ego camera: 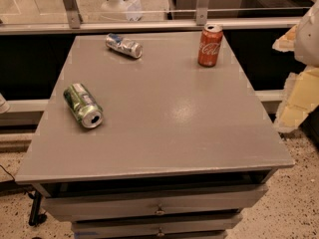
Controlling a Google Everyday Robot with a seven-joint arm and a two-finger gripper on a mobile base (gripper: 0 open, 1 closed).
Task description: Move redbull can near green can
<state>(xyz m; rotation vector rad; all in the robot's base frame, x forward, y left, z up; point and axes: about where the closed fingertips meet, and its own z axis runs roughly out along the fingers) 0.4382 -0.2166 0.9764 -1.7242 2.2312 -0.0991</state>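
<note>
On the grey counter [164, 128] the redbull can [123, 45] is laid sideways at the back, well apart from the green can [82, 105]; it could be rolled away by a nudge; the hand [297, 96], at the right edge, is open.

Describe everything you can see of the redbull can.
The redbull can is a slim silver and blue metal can lying on its side near the far edge of the grey table, left of centre. Only the tabletop touches it; the green can lies apart, nearer the front left. The gripper is off the table at the view's right edge, away from it.
</note>
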